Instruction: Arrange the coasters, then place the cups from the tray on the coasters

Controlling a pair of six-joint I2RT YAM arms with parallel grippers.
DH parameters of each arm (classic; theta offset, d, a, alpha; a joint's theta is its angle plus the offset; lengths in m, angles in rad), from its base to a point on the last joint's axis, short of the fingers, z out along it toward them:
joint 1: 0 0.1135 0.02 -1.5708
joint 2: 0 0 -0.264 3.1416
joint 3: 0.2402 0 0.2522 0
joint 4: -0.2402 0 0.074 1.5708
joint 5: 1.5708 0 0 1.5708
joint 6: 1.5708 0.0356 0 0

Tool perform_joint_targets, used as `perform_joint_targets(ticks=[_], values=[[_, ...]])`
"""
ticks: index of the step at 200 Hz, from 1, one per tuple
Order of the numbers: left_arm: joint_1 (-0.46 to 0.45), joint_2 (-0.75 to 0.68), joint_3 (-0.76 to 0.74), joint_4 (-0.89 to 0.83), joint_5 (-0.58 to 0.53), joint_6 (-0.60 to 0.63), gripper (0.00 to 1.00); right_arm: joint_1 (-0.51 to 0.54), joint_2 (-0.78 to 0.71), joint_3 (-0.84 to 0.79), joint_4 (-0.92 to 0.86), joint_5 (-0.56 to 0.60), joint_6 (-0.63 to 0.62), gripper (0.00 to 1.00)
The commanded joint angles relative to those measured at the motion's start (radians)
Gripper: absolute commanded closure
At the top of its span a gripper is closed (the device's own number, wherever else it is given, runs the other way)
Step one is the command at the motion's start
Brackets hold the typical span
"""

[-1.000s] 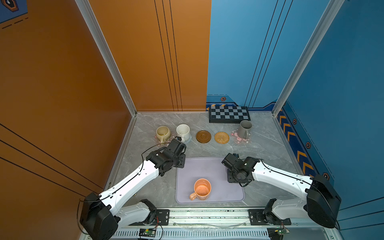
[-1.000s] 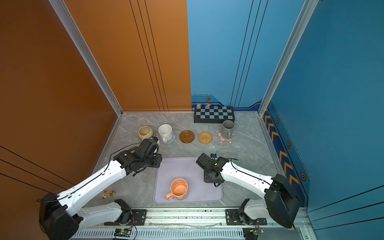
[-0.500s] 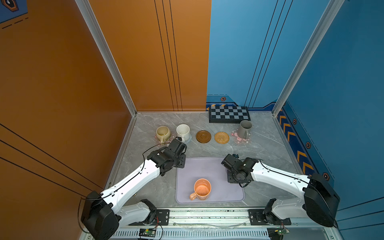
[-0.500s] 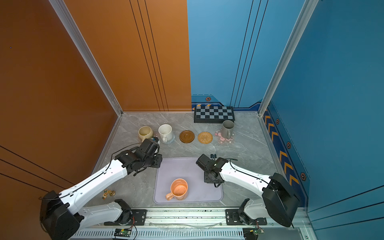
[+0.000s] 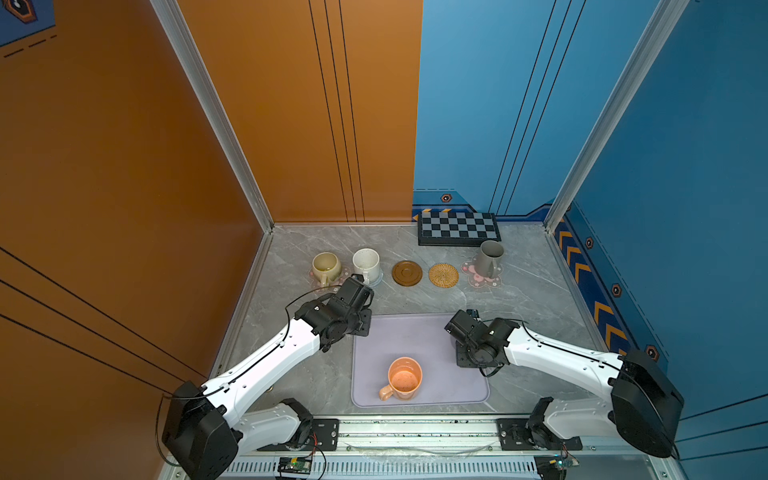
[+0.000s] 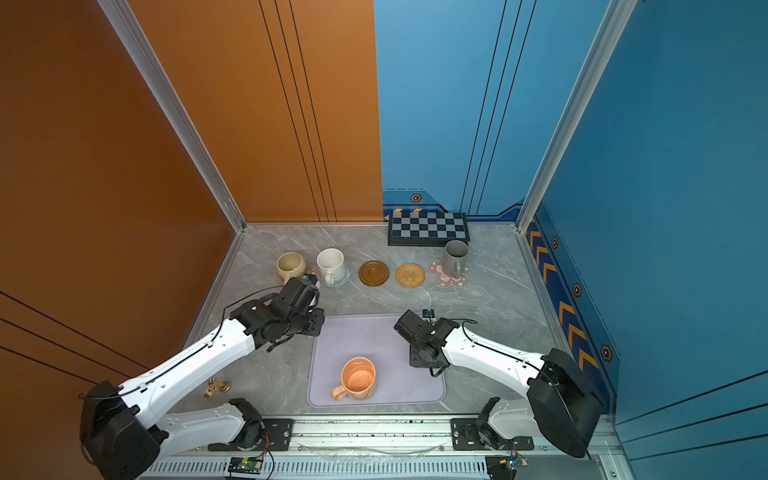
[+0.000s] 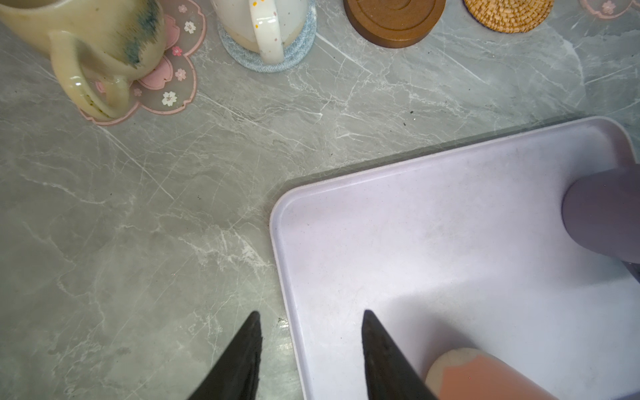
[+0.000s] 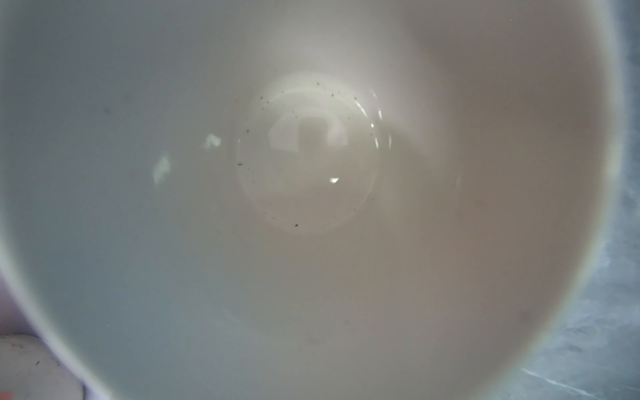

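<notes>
The lavender tray (image 5: 415, 332) carries the orange cup (image 5: 404, 378) and the lavender cup (image 7: 602, 214) near its far right corner. My right gripper (image 5: 466, 358) stands over that cup and hides it in both top views. The right wrist view is filled by its white inside (image 8: 311, 173); the jaws themselves are hidden. My left gripper (image 7: 310, 315) is open and empty over the tray's far left corner. Behind, the beige cup (image 5: 326, 266), white cup (image 5: 366, 262) and grey cup (image 5: 489, 257) stand on coasters. The brown disc (image 5: 407, 273) and rattan coaster (image 5: 443, 274) are bare.
A checkerboard (image 5: 459, 228) lies against the back wall behind the grey cup. Small brass pieces (image 6: 218, 387) lie on the marble table under my left arm. Walls close the table on the left, back and right.
The right wrist has shifted very slightly over the tray. The left arm and all the cups stand as before.
</notes>
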Motion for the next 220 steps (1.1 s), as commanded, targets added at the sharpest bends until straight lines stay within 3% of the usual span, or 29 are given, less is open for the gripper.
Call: perform_joint_targets(ticks=[1,60,220], values=[[-0.007,0.009,-0.004,-0.022,-0.013,-0.011,0.52,-0.01,-0.003,-0.03,-0.008,0.016,0.014,1.0],[-0.008,0.02,0.004,-0.022,-0.006,-0.014,0.52,-0.018,-0.002,-0.018,-0.008,-0.015,0.006,1.0],[-0.033,0.108,0.077,-0.022,-0.021,-0.017,0.53,-0.023,-0.145,0.062,-0.047,0.009,-0.158,1.0]])
